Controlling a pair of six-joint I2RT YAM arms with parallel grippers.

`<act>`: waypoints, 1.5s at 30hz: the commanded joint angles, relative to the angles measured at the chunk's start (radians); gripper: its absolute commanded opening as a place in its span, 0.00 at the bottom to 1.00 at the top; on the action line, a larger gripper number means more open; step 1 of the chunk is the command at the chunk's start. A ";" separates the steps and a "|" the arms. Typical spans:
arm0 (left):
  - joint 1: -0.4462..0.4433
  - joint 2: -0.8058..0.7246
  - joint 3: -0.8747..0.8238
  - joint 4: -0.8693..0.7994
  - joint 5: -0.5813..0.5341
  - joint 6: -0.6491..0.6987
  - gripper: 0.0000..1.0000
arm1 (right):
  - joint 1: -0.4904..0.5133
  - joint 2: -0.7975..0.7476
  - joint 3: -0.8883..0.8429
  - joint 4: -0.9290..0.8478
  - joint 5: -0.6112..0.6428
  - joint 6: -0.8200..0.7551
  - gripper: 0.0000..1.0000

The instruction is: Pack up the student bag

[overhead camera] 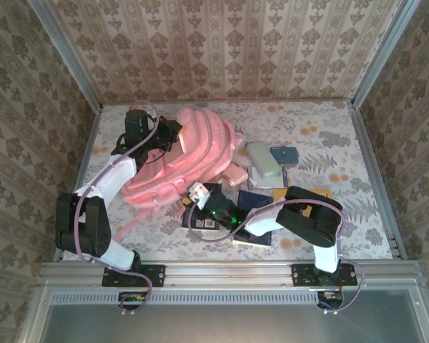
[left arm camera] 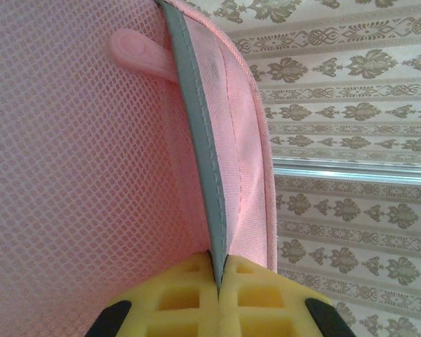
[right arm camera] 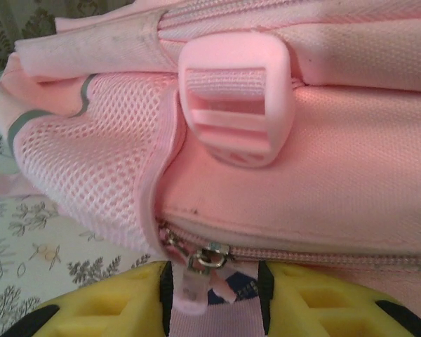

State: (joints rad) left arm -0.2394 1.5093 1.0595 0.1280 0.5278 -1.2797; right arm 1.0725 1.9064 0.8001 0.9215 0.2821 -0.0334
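Observation:
The student bag (overhead camera: 189,153), a big pink backpack, lies at the table's back left. My left gripper (overhead camera: 169,136) is at its far left side. In the left wrist view the yellow fingers (left arm camera: 175,298) of that gripper (left arm camera: 217,281) are shut on the bag's grey edge trim (left arm camera: 200,140), beside pink mesh. My right gripper (overhead camera: 200,193) is at the bag's near edge. In the right wrist view this gripper (right arm camera: 214,298) is still open, closing around a pale zipper pull, with a pink webbing strap (right arm camera: 217,323) beyond the gap. The zipper pull (right arm camera: 191,284) hangs against its left pad, under a pink buckle (right arm camera: 235,105).
Right of the bag lie a pale green case (overhead camera: 263,158), a small blue item (overhead camera: 284,154), a small pink pouch (overhead camera: 236,175) and dark blue books (overhead camera: 261,204) under the right arm. Patterned walls and metal posts (overhead camera: 375,179) enclose the table.

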 commanded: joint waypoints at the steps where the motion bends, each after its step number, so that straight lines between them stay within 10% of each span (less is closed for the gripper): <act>1: 0.011 -0.049 0.014 0.105 0.011 -0.026 0.00 | 0.009 0.044 0.044 0.044 0.034 0.040 0.39; 17: 0.021 -0.037 0.021 0.099 0.009 -0.034 0.00 | 0.021 0.108 0.065 0.009 0.062 0.147 0.24; 23: 0.022 -0.040 0.010 0.097 0.008 -0.026 0.00 | 0.021 0.092 0.062 0.004 0.068 0.133 0.00; 45: 0.046 -0.098 -0.004 -0.036 0.024 0.137 0.00 | -0.025 -0.061 -0.031 -0.109 0.119 0.105 0.00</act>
State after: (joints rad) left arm -0.2020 1.4616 1.0370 0.0769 0.5270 -1.2076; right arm 1.0630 1.8896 0.7841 0.8536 0.3767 0.0780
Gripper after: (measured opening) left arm 0.054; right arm 0.058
